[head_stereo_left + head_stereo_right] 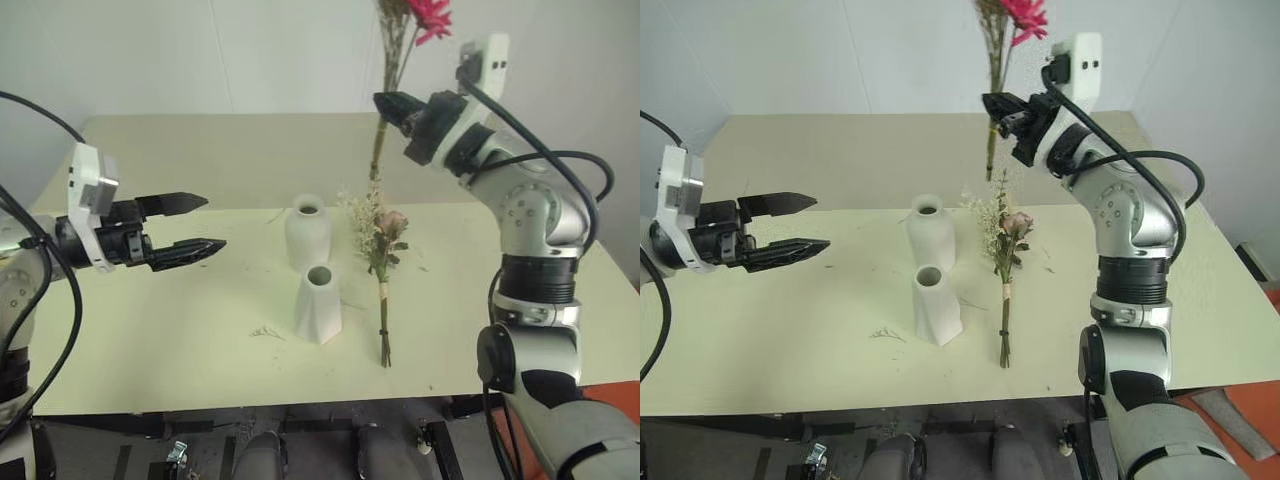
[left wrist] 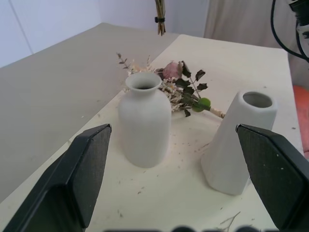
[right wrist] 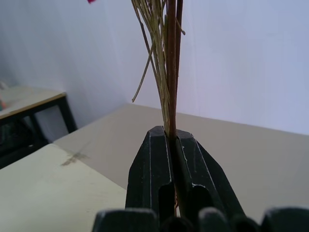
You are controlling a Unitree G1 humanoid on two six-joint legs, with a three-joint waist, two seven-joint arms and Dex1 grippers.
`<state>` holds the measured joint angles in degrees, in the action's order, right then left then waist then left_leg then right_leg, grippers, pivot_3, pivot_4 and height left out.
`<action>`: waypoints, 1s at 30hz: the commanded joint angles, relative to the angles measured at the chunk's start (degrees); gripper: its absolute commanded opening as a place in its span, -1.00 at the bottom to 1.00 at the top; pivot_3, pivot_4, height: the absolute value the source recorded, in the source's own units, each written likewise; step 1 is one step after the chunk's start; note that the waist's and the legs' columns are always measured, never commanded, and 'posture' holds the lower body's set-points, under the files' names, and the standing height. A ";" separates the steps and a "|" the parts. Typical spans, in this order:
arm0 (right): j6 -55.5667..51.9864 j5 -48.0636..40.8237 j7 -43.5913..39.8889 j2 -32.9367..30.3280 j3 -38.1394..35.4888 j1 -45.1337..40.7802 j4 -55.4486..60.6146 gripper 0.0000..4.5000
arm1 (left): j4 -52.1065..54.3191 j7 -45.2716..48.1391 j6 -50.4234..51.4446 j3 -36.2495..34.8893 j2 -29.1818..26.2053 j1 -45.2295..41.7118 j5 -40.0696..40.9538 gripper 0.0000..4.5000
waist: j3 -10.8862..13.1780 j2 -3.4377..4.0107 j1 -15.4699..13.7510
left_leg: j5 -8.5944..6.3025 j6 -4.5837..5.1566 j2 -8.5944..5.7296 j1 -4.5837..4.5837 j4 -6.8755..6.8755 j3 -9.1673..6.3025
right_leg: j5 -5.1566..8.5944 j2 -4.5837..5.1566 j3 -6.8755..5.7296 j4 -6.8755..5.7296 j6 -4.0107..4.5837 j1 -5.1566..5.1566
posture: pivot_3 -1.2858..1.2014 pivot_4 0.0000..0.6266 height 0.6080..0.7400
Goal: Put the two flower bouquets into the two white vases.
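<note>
Black fingers of the right claw (image 1: 385, 102) are pinched shut on the stems of the thin bunch of dried grass (image 1: 383, 140), held up in the air with its long axis close to upright: the bright pink flower (image 1: 432, 17) rides above the claw and the cut stem ends hang below it. Straight down and a little toward the robot's left from those stem ends stands the round bottle vase (image 1: 307, 232), its narrow mouth facing up; just nearer the robot than that is the angular vase (image 1: 319, 304), also upright, its mouth open to the ceiling. The coming move appears to turn on that drop: the stems hang nearly vertical, the bottle vase's mouth lies below and leftward of them, so the right arm, already carrying the bunch, looks the better placed to lower it in.

Below the right claw, the fuller bunch of roses and white sprigs (image 1: 378, 250) lies flat on the pale desk (image 1: 150, 340) just beside the two vases, blooms pointing away from the robot and tied stems pointing back toward it.

Across the desk, the left claw (image 1: 205, 223) hovers level with its fingers spread wide and nothing between them, aimed at the vases from the robot's left and well apart from either.

Count: two bunches, one aloft and one lying down; two white vases, both unfilled; two claws.
</note>
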<state>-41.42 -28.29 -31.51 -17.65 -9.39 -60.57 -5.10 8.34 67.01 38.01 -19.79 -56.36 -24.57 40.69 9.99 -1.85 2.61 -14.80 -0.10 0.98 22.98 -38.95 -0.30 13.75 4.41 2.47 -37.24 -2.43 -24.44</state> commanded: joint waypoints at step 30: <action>14.54 6.28 -1.51 10.64 10.27 2.57 -4.99 -0.99 | 4.03 -0.44 1.10 -4.53 -1.76 2.18 3.17 1.00 | 0.01 0.02 0.03 | 0.03 -0.05 0.01 -0.05 0.02 -0.01 | -0.01 -0.02 -0.01 -0.01 0.02 -0.01 | 0.03 -0.52 1.00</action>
<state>-28.67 -22.09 -32.74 -6.76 1.33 -57.72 -11.46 11.43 66.36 39.80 -23.46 -56.95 -21.73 42.94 10.00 -1.83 2.63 -14.77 -0.15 0.99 22.93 -38.93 -0.31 13.74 4.39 2.46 -37.24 -2.42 -24.45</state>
